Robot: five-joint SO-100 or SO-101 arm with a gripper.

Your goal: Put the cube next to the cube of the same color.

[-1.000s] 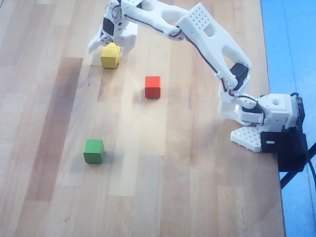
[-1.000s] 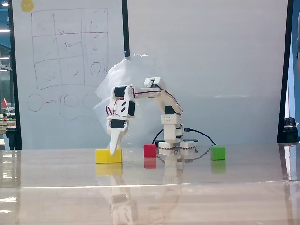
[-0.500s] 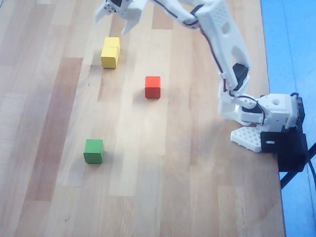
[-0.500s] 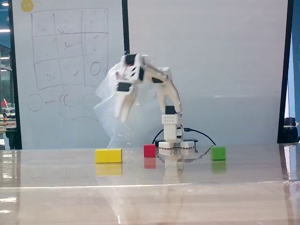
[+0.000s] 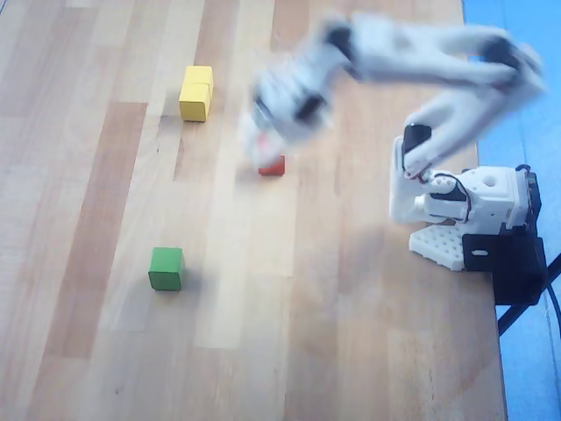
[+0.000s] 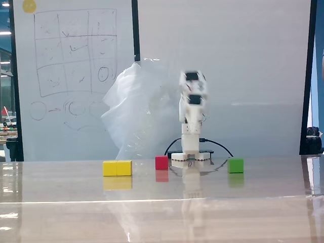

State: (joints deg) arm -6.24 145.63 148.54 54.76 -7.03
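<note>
Two bright-yellow cubes sit side by side and touching on the wooden table, one point(image 5: 199, 77) just behind the other point(image 5: 195, 106) in the overhead view. In the fixed view they form a yellow pair, left point(image 6: 110, 168) and right point(image 6: 124, 168). My gripper point(image 5: 263, 139) is motion-blurred in the overhead view, raised to the right of the yellow pair and just above the red cube point(image 5: 273, 166). It appears to hold nothing, but the blur hides how the jaws stand. In the fixed view the arm point(image 6: 192, 101) is blurred and upright.
A red cube point(image 6: 161, 162) stands in the middle and a green cube point(image 5: 166, 267) point(image 6: 235, 165) toward the front left of the overhead view. The arm's white base point(image 5: 465, 206) is at the table's right edge. A whiteboard and a plastic sheet point(image 6: 134, 109) stand behind.
</note>
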